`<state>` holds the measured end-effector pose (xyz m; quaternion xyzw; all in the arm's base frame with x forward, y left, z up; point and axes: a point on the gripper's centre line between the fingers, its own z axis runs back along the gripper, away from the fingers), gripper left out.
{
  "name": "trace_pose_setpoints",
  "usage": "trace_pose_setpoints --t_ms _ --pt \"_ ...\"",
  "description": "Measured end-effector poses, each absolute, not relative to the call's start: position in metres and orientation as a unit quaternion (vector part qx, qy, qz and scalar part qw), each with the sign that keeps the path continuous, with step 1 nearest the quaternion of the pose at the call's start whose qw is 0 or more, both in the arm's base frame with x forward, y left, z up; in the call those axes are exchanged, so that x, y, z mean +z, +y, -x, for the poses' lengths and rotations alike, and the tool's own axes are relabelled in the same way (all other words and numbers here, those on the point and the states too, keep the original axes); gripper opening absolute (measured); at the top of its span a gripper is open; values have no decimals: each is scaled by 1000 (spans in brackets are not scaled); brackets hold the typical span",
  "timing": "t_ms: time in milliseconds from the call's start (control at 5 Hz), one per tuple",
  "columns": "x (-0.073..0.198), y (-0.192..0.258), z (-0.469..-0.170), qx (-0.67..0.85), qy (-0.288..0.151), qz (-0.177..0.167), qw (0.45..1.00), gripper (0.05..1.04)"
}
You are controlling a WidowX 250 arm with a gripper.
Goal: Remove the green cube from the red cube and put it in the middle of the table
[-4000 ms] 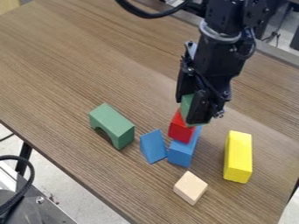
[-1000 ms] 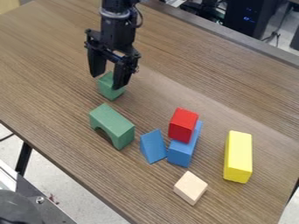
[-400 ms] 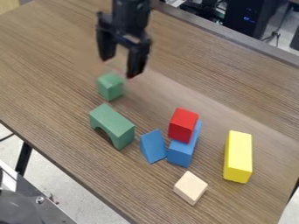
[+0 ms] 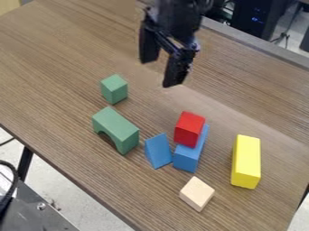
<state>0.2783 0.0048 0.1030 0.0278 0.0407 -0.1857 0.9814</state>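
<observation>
Claw [image 4: 159, 73] wide, empty, upper centre of frame, high probably for clearance. Green cube [image 4: 114, 89] on table [image 4: 54, 67], upper left, apparently for final placing. Blue block [image 4: 186, 159] supports red cube [image 4: 189, 128].

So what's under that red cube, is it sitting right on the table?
No, the red cube rests on a blue block, which lies on the table. The part of the blue block directly beneath the cube is covered.

The view's top edge cuts off the arm [image 4: 175, 18] above the claw [image 4: 160, 74].
</observation>
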Motion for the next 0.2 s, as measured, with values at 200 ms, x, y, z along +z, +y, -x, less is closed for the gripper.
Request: trace_pose_setpoints --t_ms 200 --pt "88 -6 -282 -240 75 -18 968 1000"
